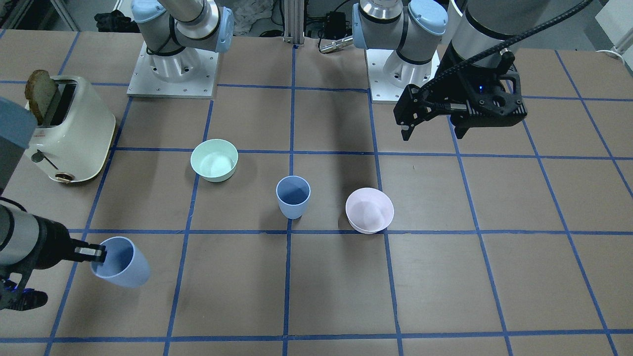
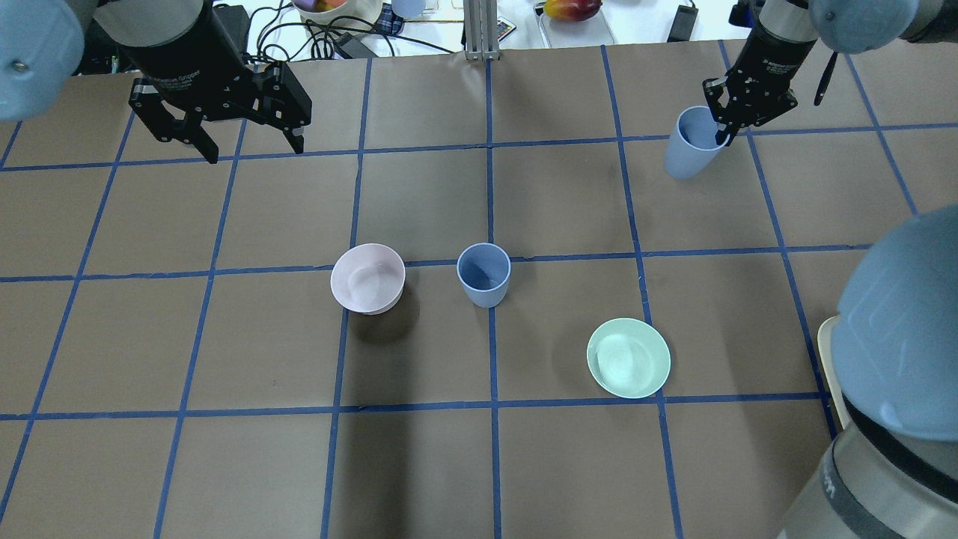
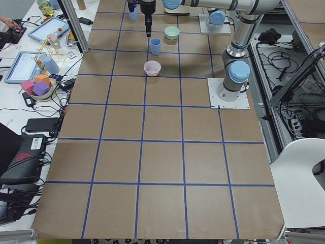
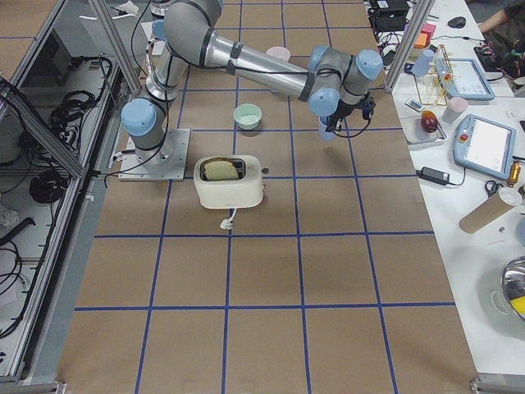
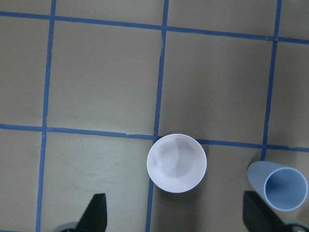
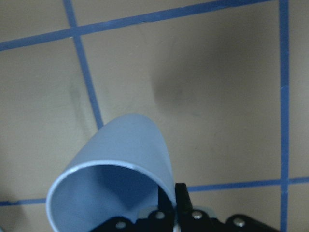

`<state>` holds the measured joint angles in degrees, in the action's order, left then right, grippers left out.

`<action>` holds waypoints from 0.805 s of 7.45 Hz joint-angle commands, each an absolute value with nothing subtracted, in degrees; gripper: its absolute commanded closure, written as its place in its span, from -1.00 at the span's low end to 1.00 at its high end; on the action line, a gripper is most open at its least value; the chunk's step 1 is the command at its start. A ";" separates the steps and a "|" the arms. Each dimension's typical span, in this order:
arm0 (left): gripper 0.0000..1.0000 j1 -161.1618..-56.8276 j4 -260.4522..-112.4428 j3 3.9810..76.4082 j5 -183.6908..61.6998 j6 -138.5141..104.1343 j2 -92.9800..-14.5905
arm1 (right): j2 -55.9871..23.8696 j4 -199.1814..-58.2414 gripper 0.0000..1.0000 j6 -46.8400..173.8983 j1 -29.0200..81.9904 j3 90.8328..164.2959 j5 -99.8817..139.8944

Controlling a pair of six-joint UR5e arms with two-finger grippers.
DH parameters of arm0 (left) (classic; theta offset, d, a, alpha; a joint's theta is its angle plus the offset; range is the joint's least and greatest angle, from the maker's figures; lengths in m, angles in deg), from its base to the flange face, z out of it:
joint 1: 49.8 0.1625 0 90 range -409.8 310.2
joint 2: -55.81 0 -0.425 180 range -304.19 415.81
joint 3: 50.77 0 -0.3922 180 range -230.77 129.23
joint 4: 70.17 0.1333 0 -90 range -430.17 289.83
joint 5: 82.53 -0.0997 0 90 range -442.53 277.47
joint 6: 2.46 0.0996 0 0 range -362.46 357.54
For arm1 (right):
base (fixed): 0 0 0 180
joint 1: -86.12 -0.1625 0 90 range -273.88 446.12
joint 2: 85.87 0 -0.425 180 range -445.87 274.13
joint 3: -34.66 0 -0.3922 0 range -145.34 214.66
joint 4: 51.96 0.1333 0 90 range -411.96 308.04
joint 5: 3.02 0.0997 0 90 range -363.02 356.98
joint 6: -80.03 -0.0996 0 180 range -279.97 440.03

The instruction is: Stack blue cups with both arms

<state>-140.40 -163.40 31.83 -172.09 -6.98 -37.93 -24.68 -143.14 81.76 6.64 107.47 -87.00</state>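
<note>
You have two blue cups. The standing cup [image 2: 484, 274] sits upright on the table [image 2: 224, 337] between two bowls, one pink bowl [image 2: 367, 278] just beside it and one mint-green bowl [image 2: 628, 357] farther off. The held cup [image 2: 688, 146] hangs tilted and well apart, its rim clamped in the right gripper [image 2: 721, 135]. The left gripper [image 2: 254, 146] hovers with fingers spread wide, holding nothing. One toaster [image 1: 69, 131] carries one slice of bread [image 1: 39, 91].

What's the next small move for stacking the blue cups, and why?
Probably swing the right gripper sideways until its held cup hangs above the standing cup. It pinches that cup's rim, clear of the table and well away from the other, which sits upright mid-table. The left gripper is open and empty.
</note>
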 commanded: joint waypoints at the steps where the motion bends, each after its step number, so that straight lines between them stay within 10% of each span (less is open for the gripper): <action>1: -1.00 -140.50 -162.55 31.67 -172.09 -7.03 -38.32 | -18.21 -134.62 1.00 68.67 -2.51 107.78 -85.10; 6: -1.00 -140.41 -161.93 31.75 -172.27 -7.12 -37.97 | -15.91 -133.53 1.00 48.05 -21.71 109.53 -84.67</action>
